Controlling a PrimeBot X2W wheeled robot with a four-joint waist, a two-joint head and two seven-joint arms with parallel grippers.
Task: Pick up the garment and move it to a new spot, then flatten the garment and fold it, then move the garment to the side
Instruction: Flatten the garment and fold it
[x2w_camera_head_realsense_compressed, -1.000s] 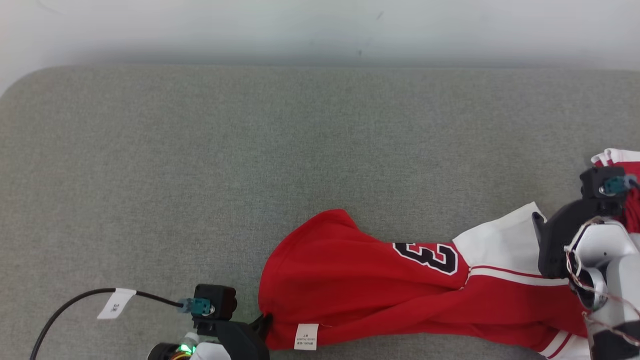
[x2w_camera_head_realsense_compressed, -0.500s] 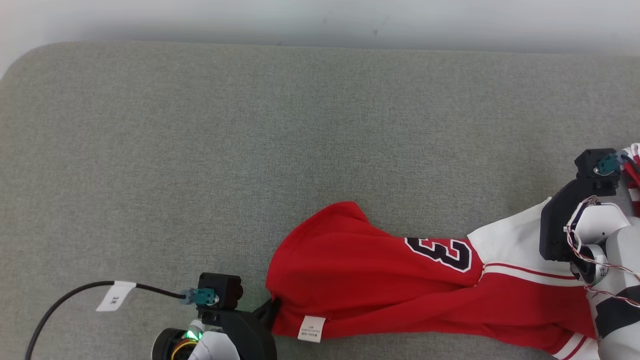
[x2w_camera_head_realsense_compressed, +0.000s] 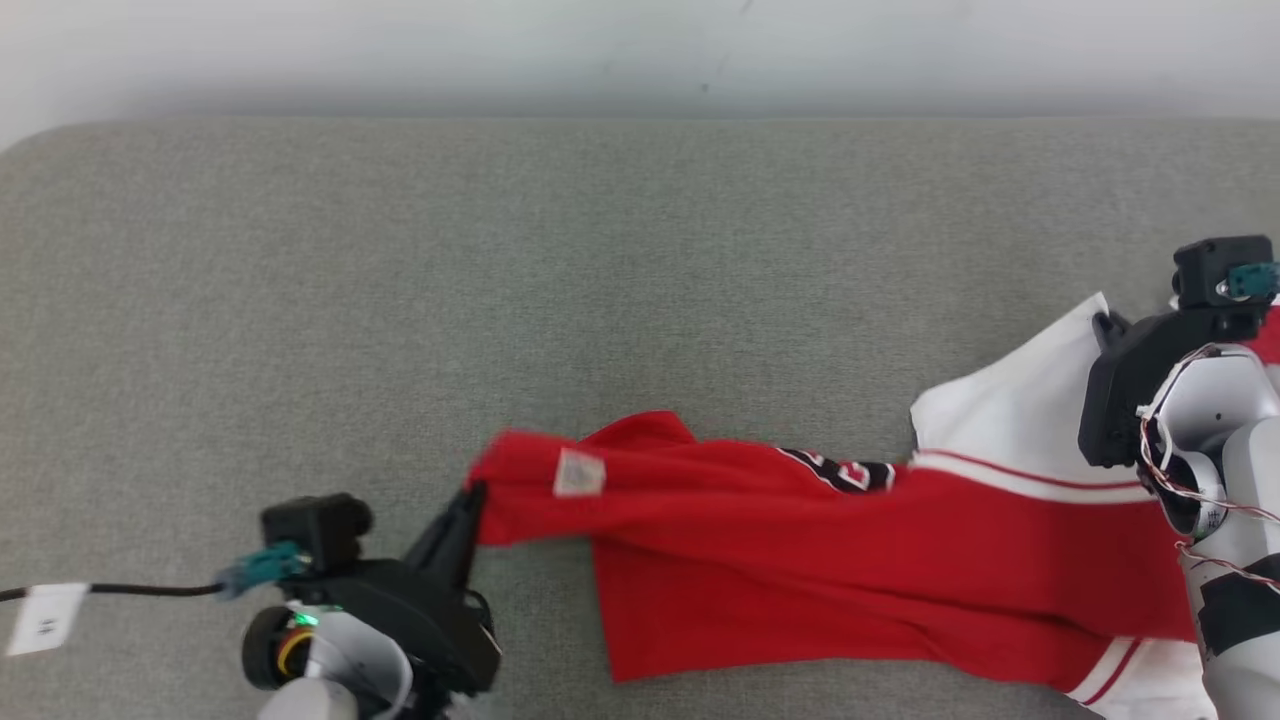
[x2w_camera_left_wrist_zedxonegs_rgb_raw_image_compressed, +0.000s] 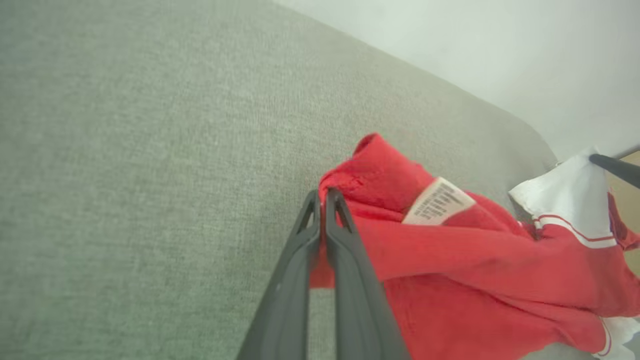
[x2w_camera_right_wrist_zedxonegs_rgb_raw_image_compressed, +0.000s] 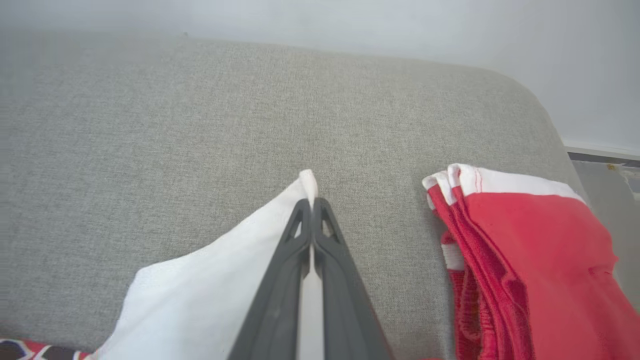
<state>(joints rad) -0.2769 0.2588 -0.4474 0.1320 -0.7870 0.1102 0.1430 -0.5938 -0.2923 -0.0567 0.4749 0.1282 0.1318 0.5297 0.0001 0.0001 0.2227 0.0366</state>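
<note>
A red and white garment with a dark number lies stretched across the grey cushion's front right. My left gripper is shut on the garment's red edge near a small care label. In the left wrist view the closed fingers pinch that red fabric. At the right, my right gripper is shut on the white corner. The right wrist view has the white cloth clamped between the gripper's fingers, with a folded red and white garment lying beside it.
The grey cushion extends far back to a pale wall. A black cable with a white tag trails from my left wrist at the lower left. The cushion's rounded corner lies to the right.
My left gripper has pulled the red edge left and away from me, flipping the label upward and stretching the garment. My right gripper moved slightly farther back with the white corner.
</note>
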